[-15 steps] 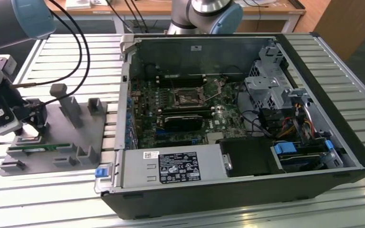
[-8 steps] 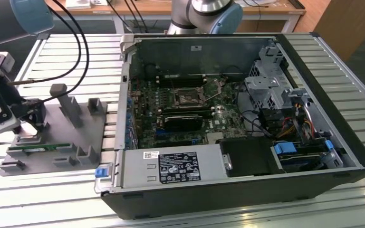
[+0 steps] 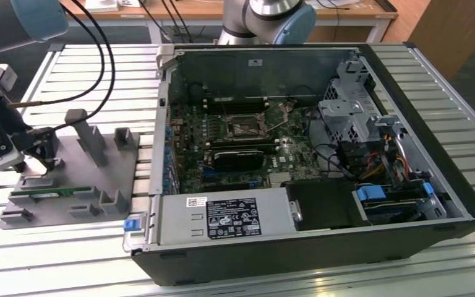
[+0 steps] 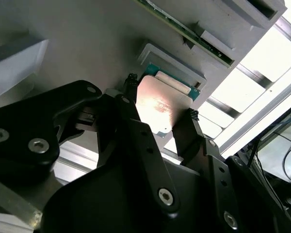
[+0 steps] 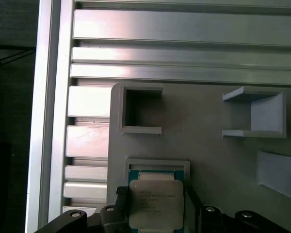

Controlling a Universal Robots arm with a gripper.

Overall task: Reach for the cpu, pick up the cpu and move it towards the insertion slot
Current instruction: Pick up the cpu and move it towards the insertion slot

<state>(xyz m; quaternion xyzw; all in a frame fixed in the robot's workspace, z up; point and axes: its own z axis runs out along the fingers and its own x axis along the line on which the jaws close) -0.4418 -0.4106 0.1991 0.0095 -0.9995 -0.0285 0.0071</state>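
In the exterior view the gripper (image 3: 38, 162) hangs low over the left end of the grey fixture plate (image 3: 56, 215), just beside the green memory stick (image 3: 47, 192). The insertion slot (image 3: 244, 127) lies well apart to the right, deep inside the open computer case (image 3: 262, 65). The cpu is hidden under the claw here. Any carry across must clear the plate's upright posts (image 3: 91, 143) and the case's left wall, and a low path could knock the chip against either. In the second wrist view the cpu (image 4: 161, 104) sits between the two black fingertips (image 4: 131, 81). They are drawn in to its opposite edges and seem to touch them, so the claw looks narrowed onto the chip. Whether the chip is raised off its pale nest (image 4: 172, 63) I cannot tell. The hold is only at the tips on thin edges, so I judge the chip could tilt or slip out. In the first wrist view the cpu (image 5: 155, 204) lies over the nest's frame (image 5: 157, 164), and a skewed lift could catch a corner on that rim.
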